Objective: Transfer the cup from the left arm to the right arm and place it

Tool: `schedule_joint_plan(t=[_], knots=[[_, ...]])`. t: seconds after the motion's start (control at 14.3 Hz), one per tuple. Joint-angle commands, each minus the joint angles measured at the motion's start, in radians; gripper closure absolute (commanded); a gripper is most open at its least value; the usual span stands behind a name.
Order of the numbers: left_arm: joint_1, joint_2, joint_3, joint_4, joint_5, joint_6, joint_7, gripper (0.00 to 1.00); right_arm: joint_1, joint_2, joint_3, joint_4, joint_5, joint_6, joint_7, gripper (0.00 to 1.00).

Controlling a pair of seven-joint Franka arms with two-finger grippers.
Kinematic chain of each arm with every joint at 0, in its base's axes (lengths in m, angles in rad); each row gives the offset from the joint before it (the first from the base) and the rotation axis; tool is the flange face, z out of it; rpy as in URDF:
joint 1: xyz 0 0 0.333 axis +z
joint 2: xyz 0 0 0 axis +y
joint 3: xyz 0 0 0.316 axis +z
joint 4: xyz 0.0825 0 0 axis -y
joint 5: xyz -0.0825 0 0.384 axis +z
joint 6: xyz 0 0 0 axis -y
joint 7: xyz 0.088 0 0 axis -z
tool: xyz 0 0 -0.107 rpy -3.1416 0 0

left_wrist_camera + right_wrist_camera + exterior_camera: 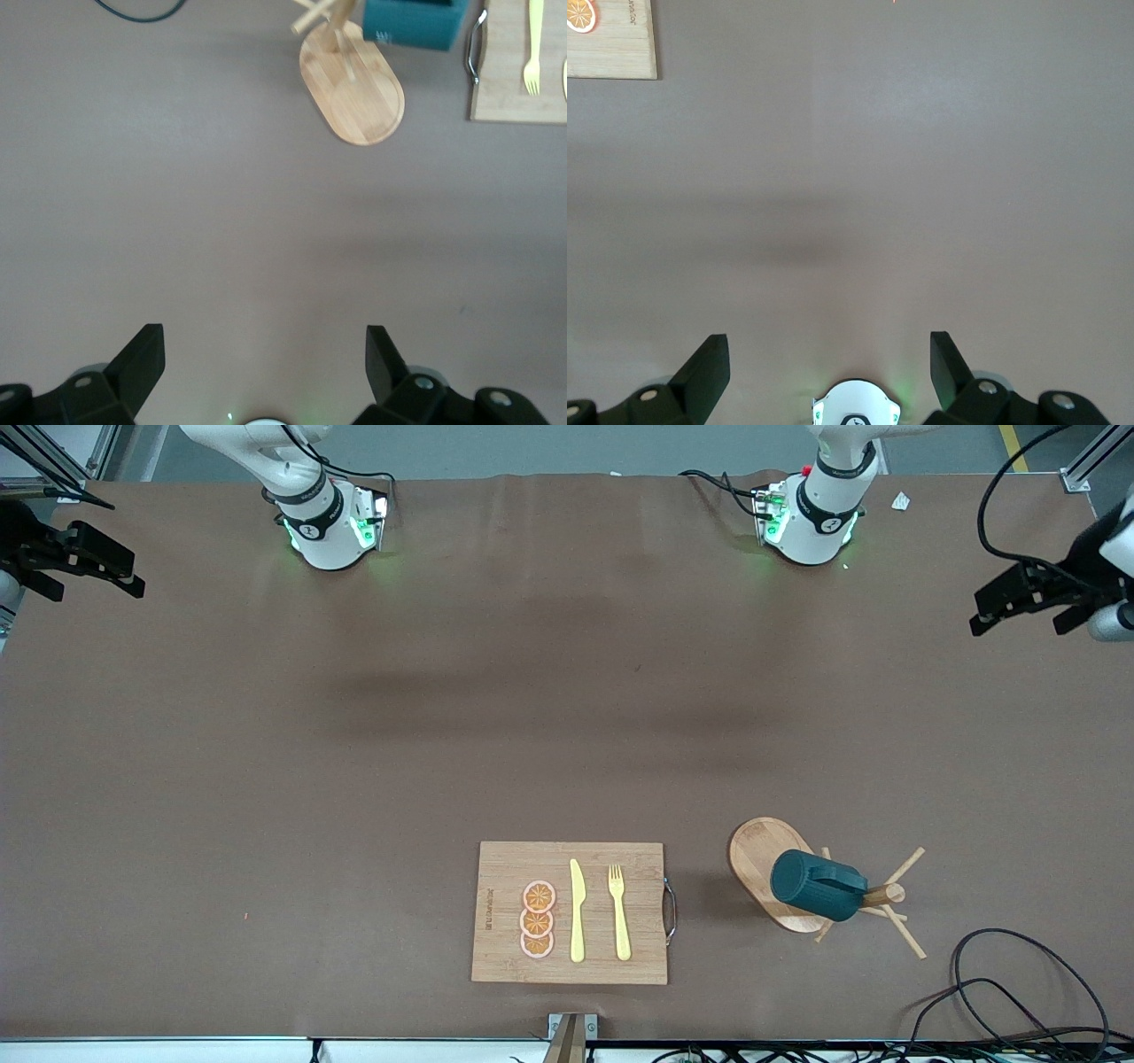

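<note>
cup point(415, 23) cut off, board point(611, 40) cropped

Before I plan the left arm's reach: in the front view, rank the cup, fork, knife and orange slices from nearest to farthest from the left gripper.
1. Cup, hung on the wooden mug stand, toward the left arm's end.
2. Fork, on the cutting board.
3. Knife, beside the fork.
4. Orange slices, toward the right arm's end.
The left gripper is open.

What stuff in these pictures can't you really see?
- Cup: front view shows it hanging on the wooden mug rack; its inside faces away, and its handle cannot be made out. Left wrist view cuts it at the frame edge.
- Cutting board: printed words too small to read.
- Right gripper and left gripper: both open, their arms cut off by the front view's edges.
</note>
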Motion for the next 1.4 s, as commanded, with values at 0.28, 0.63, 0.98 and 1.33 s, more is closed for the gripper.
schedule_joint_plan(t=[0.28, 0.63, 0.98, 1.33], knots=[[0.028, 0.123, 0.002, 0.025, -0.019, 0.171, -0.169, 0.0, 0.013, -0.002, -0.005, 0.005, 0.001, -0.002, 0.001, 0.0], [-0.019, 0.24, -0.018, 0.026, -0.019, 0.347, -0.505, 0.0, 0.007, -0.002, -0.007, 0.005, -0.009, -0.003, 0.0, 0.0], [-0.125, 0.327, -0.018, 0.011, -0.031, 0.513, -0.945, 0.0, 0.015, -0.001, -0.004, 0.014, -0.002, 0.0, 0.012, 0.0], [-0.151, 0.343, -0.024, -0.058, -0.036, 0.717, -1.356, 0.0, 0.01, 0.007, -0.005, 0.033, 0.005, 0.001, 0.004, 0.0]])
